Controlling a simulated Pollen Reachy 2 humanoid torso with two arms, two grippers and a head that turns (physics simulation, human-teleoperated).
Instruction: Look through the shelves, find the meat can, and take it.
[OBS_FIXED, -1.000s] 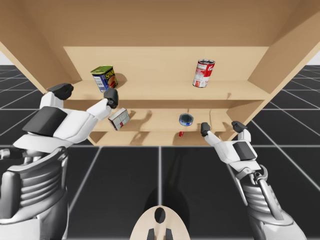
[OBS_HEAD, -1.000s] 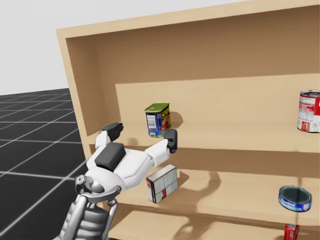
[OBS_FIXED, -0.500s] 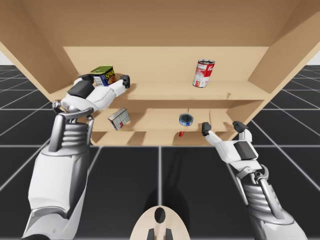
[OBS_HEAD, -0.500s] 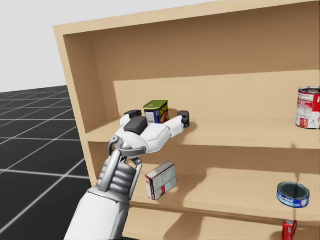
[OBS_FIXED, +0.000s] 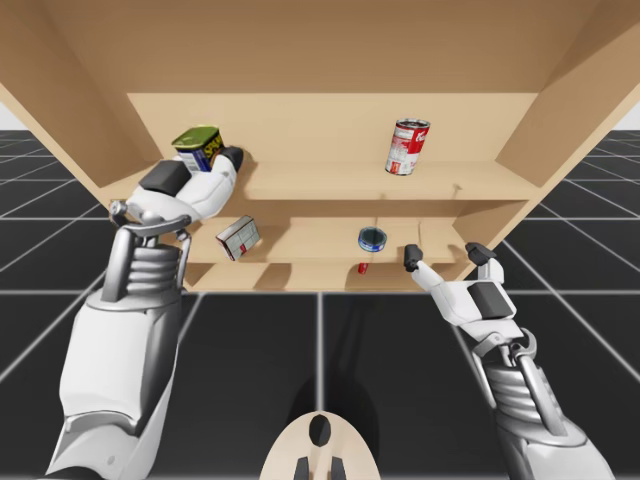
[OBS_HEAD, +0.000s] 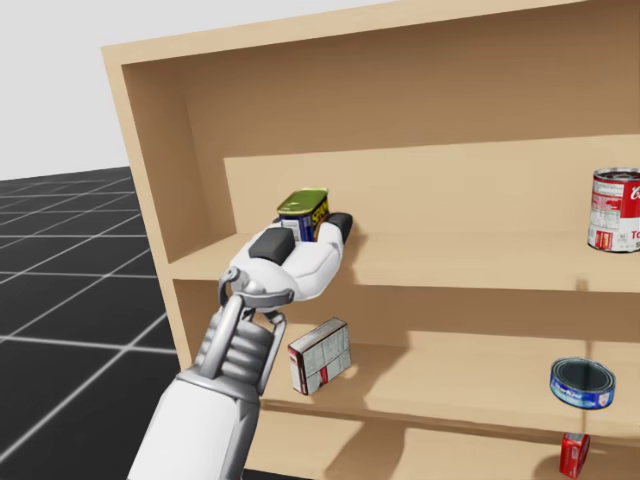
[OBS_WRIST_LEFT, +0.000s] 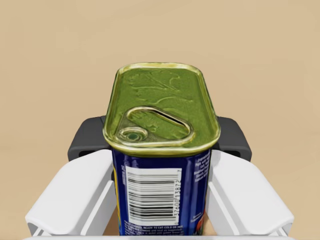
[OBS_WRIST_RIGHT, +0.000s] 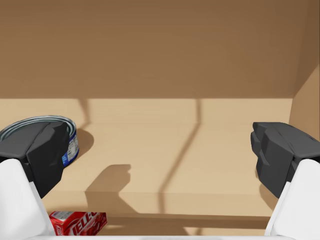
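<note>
Standing open toward me, the wooden shelf unit (OBS_FIXED: 330, 180) has three boards with goods spread across them. My left arm reaches up from the left side to the left end of the top board, forearm steep, wrist bent forward over the board's edge. My right arm stretches low toward the right part of the middle board, palm level.

My left gripper (OBS_FIXED: 207, 160) is closed around the meat can (OBS_WRIST_LEFT: 161, 105), one dark pad pressed on each broad side of it. This rectangular can has a blue label, a white barcode panel facing the wrist camera, and a green-gold lid with a pull ring. It leans a little, and the hand hides its base, so I cannot tell whether it touches the board.

My right gripper (OBS_FIXED: 446, 256) has its jaws spread wide, with nothing between them, in front of the middle board.

A red and white round can (OBS_FIXED: 407, 146) stands upright on the right half of the top board, its print too small to make out. A white box with red trim (OBS_FIXED: 237, 238) sits tilted at the left of the middle board, below the meat can. A flat blue round tin (OBS_FIXED: 372, 238) lies on the middle board, just beside the right gripper's left finger. A small red box (OBS_WRIST_RIGHT: 80, 222) with white lettering lies on the lowest board, below the tin.
</note>
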